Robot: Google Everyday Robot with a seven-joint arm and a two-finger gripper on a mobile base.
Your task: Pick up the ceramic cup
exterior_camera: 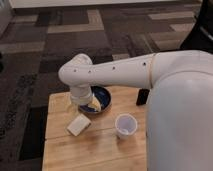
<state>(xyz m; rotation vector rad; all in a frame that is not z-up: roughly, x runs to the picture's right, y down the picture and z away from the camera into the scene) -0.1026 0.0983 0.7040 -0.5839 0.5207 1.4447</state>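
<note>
A: Room first. Carpet (45,55) in dark grey and brown-grey rectangular patches, low pile, with a pale strip of wall along the top. Surface?

B: Table (100,152) of light wood planks with visible grain and straight edges, standing on the carpet. The robot's smooth white body (180,120) covers the table's right side.

A: Cup?

B: Ceramic cup (125,125): white with a faint lavender cast, round, tapering downward, no handle seen. It stands upright on the near right part of the table, just beside the body and touching nothing else.

A: Other items?

B: Bowl (104,94): dark blue, glossy, round, wider than the cup, at the back middle. The yellow (96,105) thing over it is a gripper finger. A pale boxy block (78,125) lies askew in front of the bowl, to its left. A small black object (143,96) sits at the back right, partly hidden by the body.

A: Arm, gripper?

B: Arm (115,72): a white tube with small dark dots, reaching left from the body, bending at a rounded elbow and dropping down. Gripper (82,97) sits over the bowl's left rim, well apart from the cup. Open or closed: open.
</note>
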